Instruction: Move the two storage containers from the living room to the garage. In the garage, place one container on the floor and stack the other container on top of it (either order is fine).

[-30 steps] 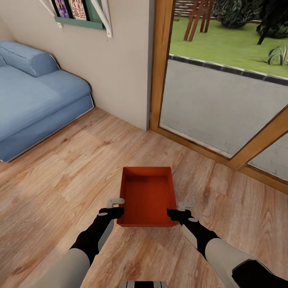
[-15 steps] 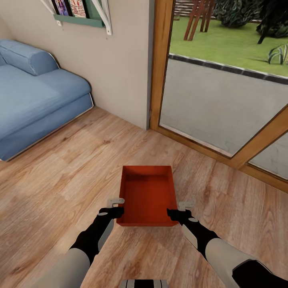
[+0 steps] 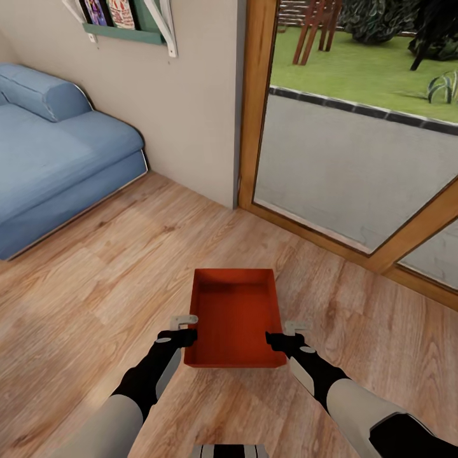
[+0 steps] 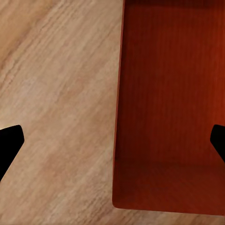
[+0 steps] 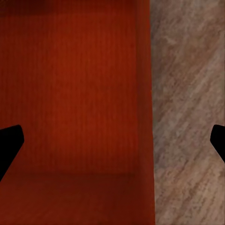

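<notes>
One red-orange storage container [image 3: 234, 315] rests open side up on the light wood plank floor [image 3: 95, 286] of the living room, straight ahead of me. My left gripper [image 3: 191, 337] is at its left wall near the front corner, and my right gripper [image 3: 275, 341] at its right wall. Seen from the left wrist, the left gripper [image 4: 112, 143] stands open, straddling the wall of the container [image 4: 168, 108]. From the right wrist, the right gripper [image 5: 112, 140] is open astride the other wall of the container [image 5: 75, 93]. The garage is out of view.
A blue sofa [image 3: 57, 159] stands at the left against the wall. A wood-framed glass door [image 3: 331, 172] fills the right side, with a patio and lawn beyond. A green wall shelf [image 3: 127, 28] hangs above.
The container's near end has come slightly closer and looks larger. Both grippers hold the same places at its walls. The view has shifted a little.
</notes>
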